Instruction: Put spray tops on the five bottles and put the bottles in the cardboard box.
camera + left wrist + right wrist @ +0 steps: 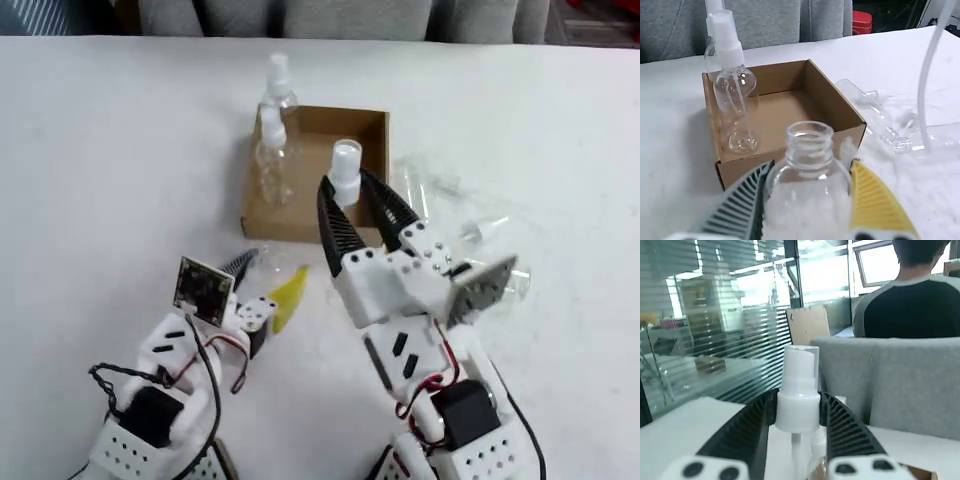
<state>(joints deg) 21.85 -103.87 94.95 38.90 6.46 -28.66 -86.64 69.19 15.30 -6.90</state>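
My left gripper [810, 172] is shut on a clear bottle [809, 160] with a bare open neck, held just in front of the cardboard box [832, 107]. In the high view this gripper [268, 268] sits low at the box's [315, 125] near edge. My right gripper [345, 187] is shut on a white spray top [346, 163] above the box's near right part. That spray top [799, 390] stands upright between the black fingers [840, 427], and its thin tube [932, 65] hangs down. One capped bottle [272, 160] stands inside the box.
A second capped bottle [277, 85] stands in the box's far left corner. Uncapped clear bottles [440, 195] lie on the white table right of the box, also seen as loose bottles [880, 120] from the left wrist. Grey chairs line the far edge.
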